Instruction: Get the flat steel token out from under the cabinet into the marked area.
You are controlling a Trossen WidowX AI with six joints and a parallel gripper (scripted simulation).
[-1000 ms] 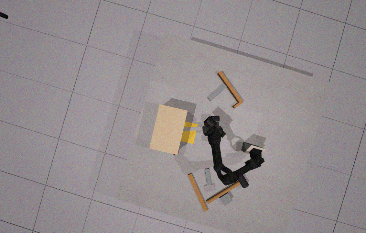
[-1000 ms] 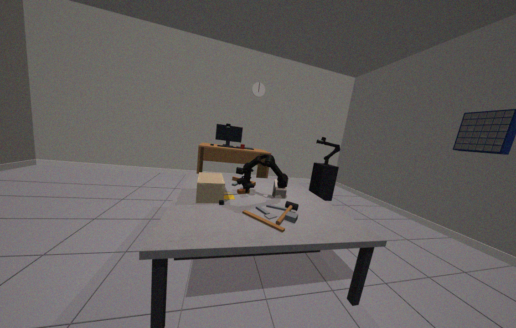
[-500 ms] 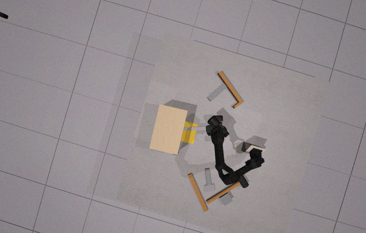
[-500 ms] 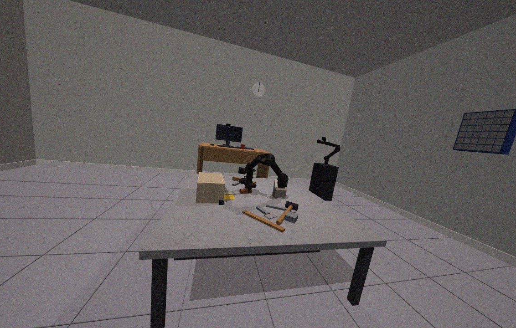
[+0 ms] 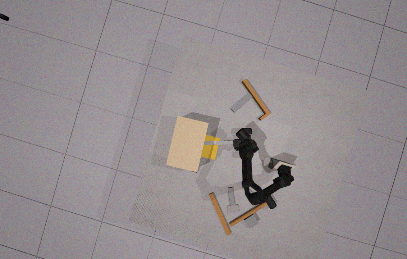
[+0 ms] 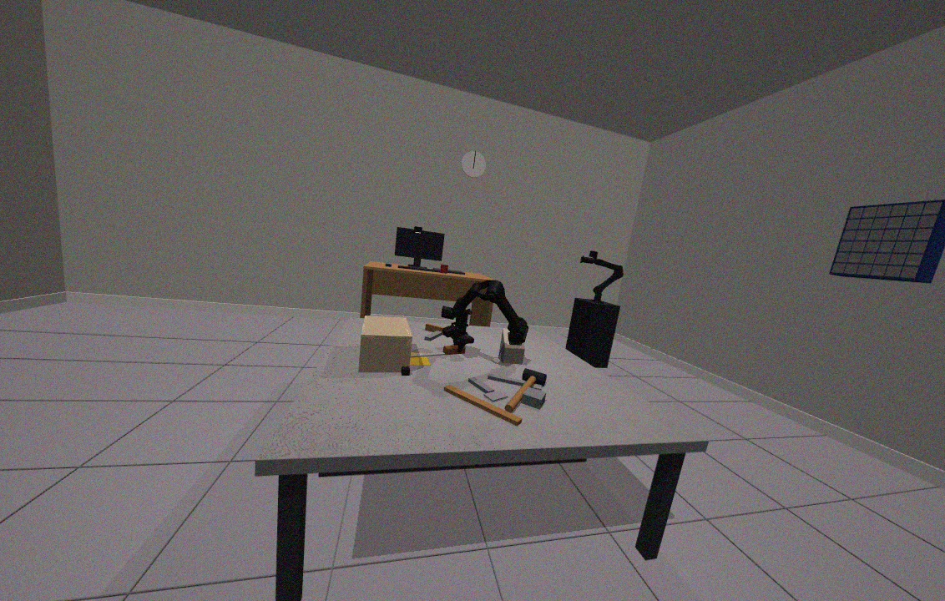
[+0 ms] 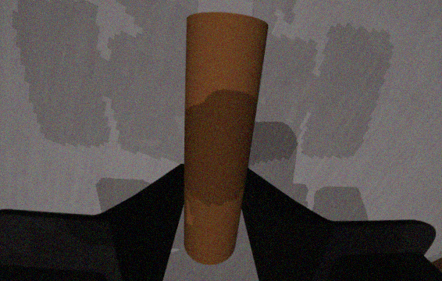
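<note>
The cream cabinet [image 5: 187,143] [image 6: 385,347] stands on the table. The yellow marked area [image 5: 209,153] [image 6: 421,360] lies along its front. My gripper [image 5: 237,144] [image 6: 454,345] [image 7: 213,172] is shut on the orange handle [image 7: 225,58] of a tool, in front of the area. The tool's thin pale grey shaft [image 5: 225,141] crosses the upper part of the area and meets the cabinet's front edge in the overhead view; its far end is hidden there. I cannot see the steel token in any view.
An orange bar [image 5: 219,213] [image 6: 482,404], a black-headed hammer [image 5: 248,214] [image 6: 533,377] and a grey T-shaped piece [image 5: 231,207] lie on one side. An orange L-shaped piece [image 5: 255,96] and a grey strip [image 5: 241,103] lie on the other. A small black object [image 6: 405,371] is beside the cabinet.
</note>
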